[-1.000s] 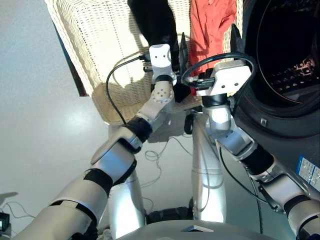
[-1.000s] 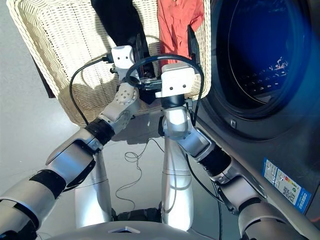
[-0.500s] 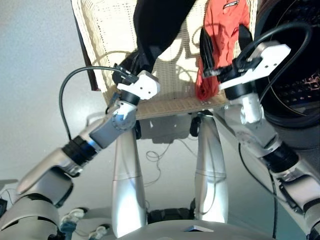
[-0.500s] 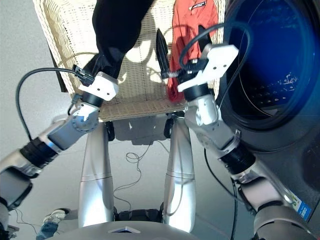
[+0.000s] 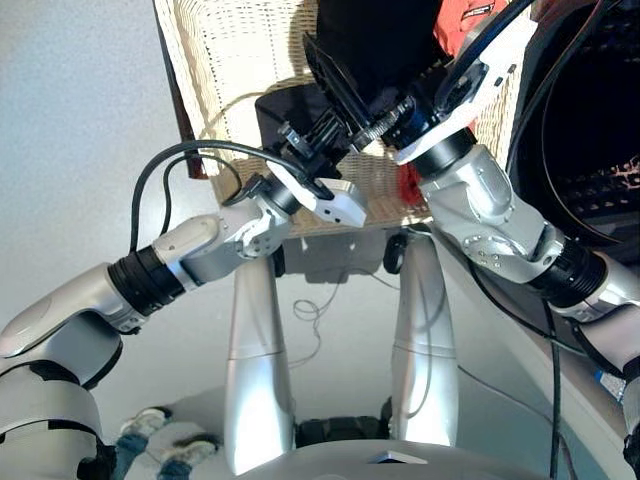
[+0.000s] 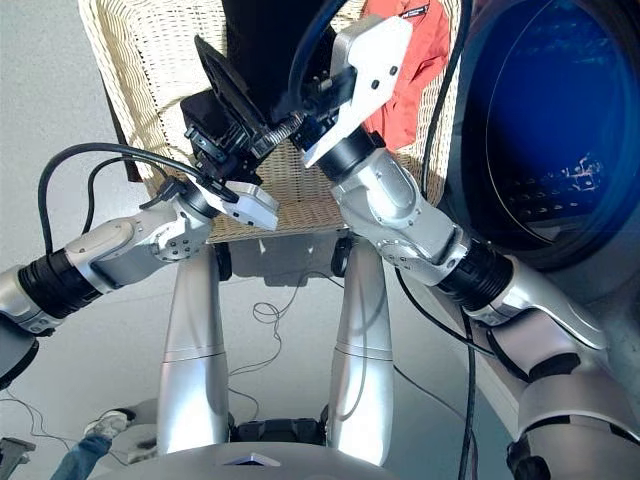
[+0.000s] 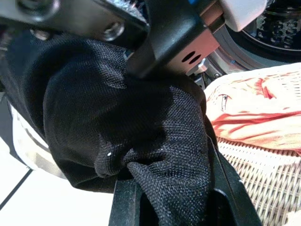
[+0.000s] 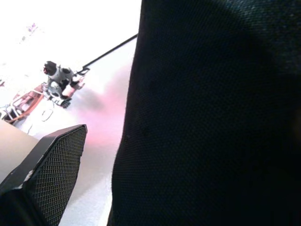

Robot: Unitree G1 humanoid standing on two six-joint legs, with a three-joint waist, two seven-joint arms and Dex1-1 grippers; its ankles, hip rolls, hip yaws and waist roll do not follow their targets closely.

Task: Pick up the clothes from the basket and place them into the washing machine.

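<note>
- Pinching the black garment (image 7: 141,141), the left gripper (image 5: 300,150) holds it bunched over the basket (image 5: 230,50).
- Right gripper (image 5: 345,85) meets the same cloth; whether it is clamped, I cannot tell.
- Washing machine (image 6: 560,150) lies to the robot's right, nearer the right arm.

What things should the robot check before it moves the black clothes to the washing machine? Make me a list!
1. Left gripper has the black garment: ok, the cloth is bunched between its fingers.
2. Right gripper is holding too: cannot tell, black cloth fills its wrist view and only one finger shows.
3. Washing machine door is open: ok, the perforated drum shows inside.
4. Black garment is clear of the basket: cannot tell, it hangs right in front of the wicker.
5. Coral-red garment stays behind: ok, it lies in the basket, in neither gripper.
6. Arms have room: not ok, the two grippers crowd close together.
</note>
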